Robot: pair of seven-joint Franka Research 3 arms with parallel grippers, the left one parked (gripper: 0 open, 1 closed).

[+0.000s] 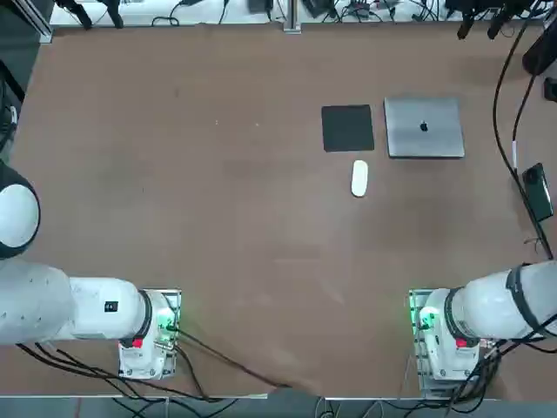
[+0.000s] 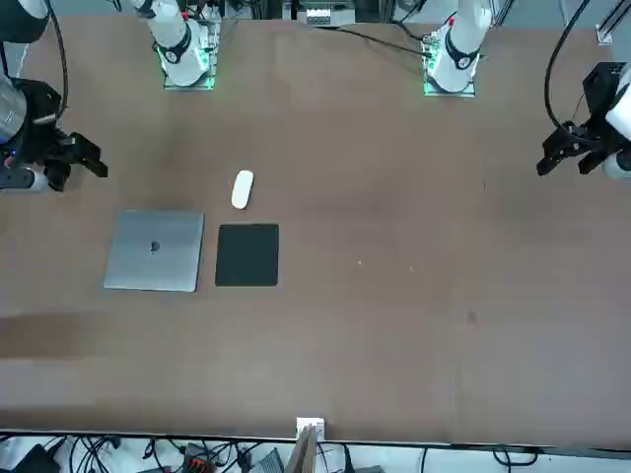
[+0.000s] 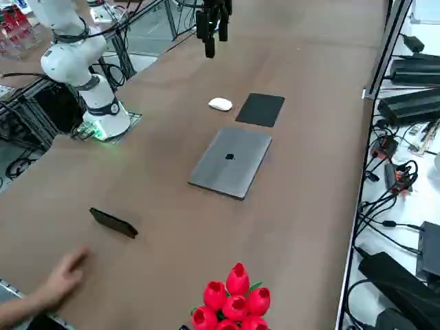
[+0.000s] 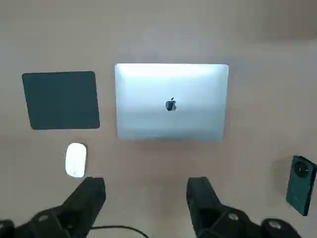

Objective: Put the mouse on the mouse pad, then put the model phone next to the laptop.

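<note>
Mouse (image 4: 76, 160) on table (image 4: 148, 163), open right gripper (image 4: 145, 184) raised, apart

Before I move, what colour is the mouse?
The mouse is white, best seen in the top view.

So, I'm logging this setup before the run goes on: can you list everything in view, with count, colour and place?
table: one, brown, under the items
laptop: one, silver-grey, right of the pad
mouse pad: one, black, left of the laptop
mouse: one, white, off the pad, just on its robot side
model phone: one, dark green-black, well right of the laptop
flowers: one bunch, red, near edge of the right side view
cables: several, mostly black, around the table's edges
person's hand: one, bare, near the phone in the right side view
arms: two, white, at the table's left and right
right tool: one, black, open, above the table's right side
</note>
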